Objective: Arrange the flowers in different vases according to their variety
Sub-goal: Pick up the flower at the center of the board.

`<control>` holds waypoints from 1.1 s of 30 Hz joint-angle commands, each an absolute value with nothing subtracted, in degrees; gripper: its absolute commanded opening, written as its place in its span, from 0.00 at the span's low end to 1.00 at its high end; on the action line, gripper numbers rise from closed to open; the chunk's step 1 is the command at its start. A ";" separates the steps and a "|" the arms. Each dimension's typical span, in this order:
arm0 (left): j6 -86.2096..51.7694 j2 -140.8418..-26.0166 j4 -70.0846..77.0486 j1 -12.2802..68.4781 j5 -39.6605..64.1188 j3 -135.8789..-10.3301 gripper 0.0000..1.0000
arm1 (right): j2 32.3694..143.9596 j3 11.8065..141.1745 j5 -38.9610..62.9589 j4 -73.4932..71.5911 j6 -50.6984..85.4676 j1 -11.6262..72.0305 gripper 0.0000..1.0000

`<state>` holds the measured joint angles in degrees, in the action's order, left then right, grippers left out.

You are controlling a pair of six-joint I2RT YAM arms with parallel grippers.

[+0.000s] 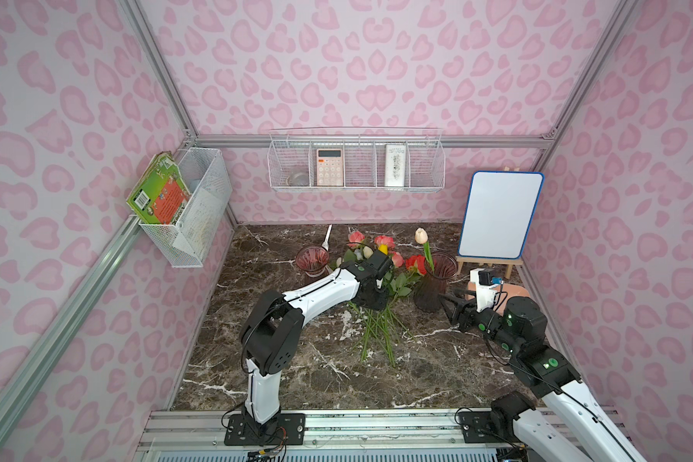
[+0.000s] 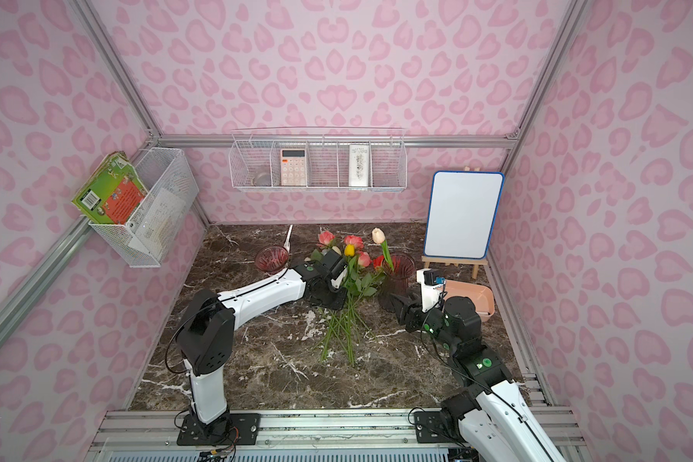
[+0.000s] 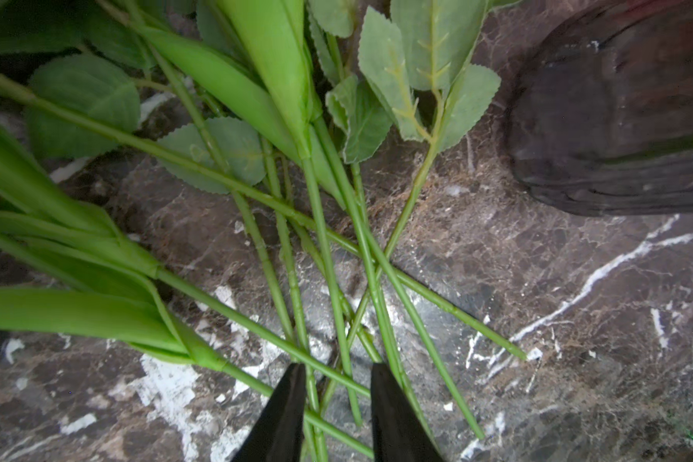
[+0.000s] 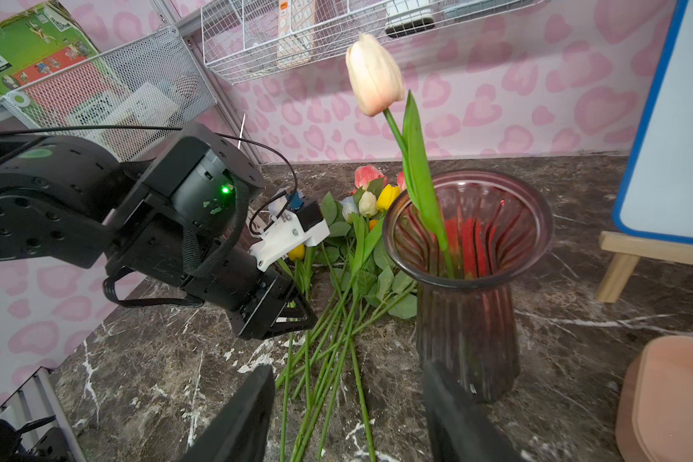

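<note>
Vases: two, of ribbed dark tinted glass, both upright on the marble desk [image 1: 289,372] and well apart. The left vase [image 1: 312,259] stands empty; the right vase [image 4: 469,320] carries one flower.
Flower in vase: one cream tulip [image 4: 373,76] with its stem in the right vase. Its long axis is near upright with a slight lean, bloom at the top.
Loose flowers: a pile of flowers [image 1: 377,336] lies on the desk between the two vases. Three pink roses, one red rose [image 1: 415,264], a yellow tulip [image 1: 382,249] and a cream one can be made out. Leaves and the left arm hide others, so I cannot tell the full count.
Pile direction: the long axes run front to back, blooms toward the back wall and cut ends toward the arm bases. The stems [image 3: 329,256] cross and fan out.
Left claw [image 3: 339,370]: low over the stems and released, fingers apart with several stems in the gap, none visibly pinched.
Right claw [image 4: 347,370]: released, fingers wide with nothing held, beside the right vase, well above the desk.
Others: one blank whiteboard [image 1: 501,216] on a wooden easel, one peach tray [image 2: 477,298], one calculator [image 1: 329,167] in the wall basket [image 1: 361,160], and one green book [image 1: 157,192].
Writing: the book shows a barcode; its print is too small to read.
</note>
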<state>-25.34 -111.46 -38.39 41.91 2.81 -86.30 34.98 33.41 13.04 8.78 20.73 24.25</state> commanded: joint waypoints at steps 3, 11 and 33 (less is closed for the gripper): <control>-24.35 -115.34 -39.92 41.83 3.56 -90.15 0.33 | 34.68 32.86 11.94 8.90 20.54 24.21 0.62; -24.51 -120.35 -40.59 40.97 3.26 -94.56 0.33 | 33.50 31.82 10.59 9.58 20.33 24.26 0.61; -24.93 -119.39 -37.84 38.93 1.55 -94.47 0.00 | 33.32 30.76 9.42 8.45 20.29 24.15 0.62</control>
